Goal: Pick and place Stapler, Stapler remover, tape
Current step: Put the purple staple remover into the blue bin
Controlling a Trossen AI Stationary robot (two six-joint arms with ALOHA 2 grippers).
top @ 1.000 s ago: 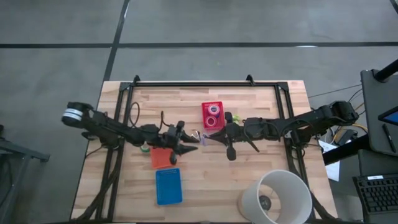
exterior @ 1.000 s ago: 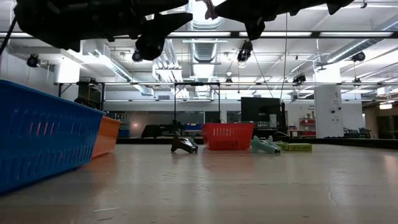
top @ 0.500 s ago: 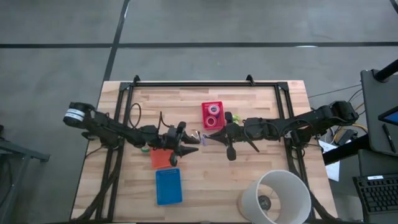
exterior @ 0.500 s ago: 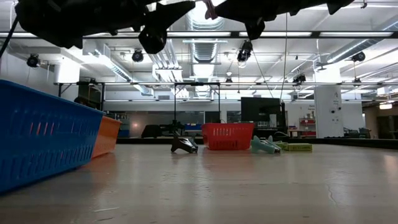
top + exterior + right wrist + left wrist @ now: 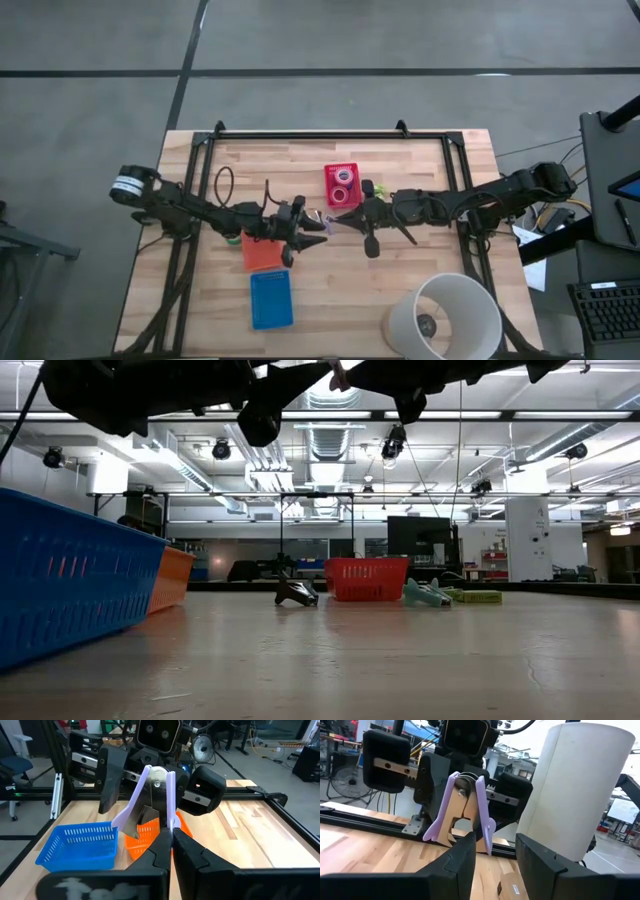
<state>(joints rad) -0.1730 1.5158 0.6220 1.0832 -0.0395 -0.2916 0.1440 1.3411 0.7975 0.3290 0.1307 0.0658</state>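
Note:
A purple staple remover (image 5: 324,219) hangs in the air between my two grippers, above the table's middle. My right gripper (image 5: 338,222) comes from the right and is shut on it. My left gripper (image 5: 311,230) comes from the left and is open. Its fingers (image 5: 107,777) stand on either side of one of the remover's wing tips. Two tape rolls (image 5: 342,186) lie in the red basket (image 5: 329,171). A greenish stapler (image 5: 378,188) lies just right of that basket. My right gripper pinches the tip of one purple wing (image 5: 170,820) of the staple remover between its two shut fingers. It comes level from the table's right. The remover is lifted clear, hinge end pointing up. My left gripper: I cannot tell whether its finger (image 5: 462,851) touches the remover (image 5: 465,802).
An orange basket (image 5: 258,257) and a blue basket (image 5: 270,299) sit near the front, under and before the left gripper. A big white cylinder (image 5: 445,315) stands at the near right corner. A small dark object (image 5: 297,593) lies left of the red basket (image 5: 367,578).
My left gripper has moved toward the table's right, closing in on the staple remover held by the right gripper. The right gripper and the remover have kept still.

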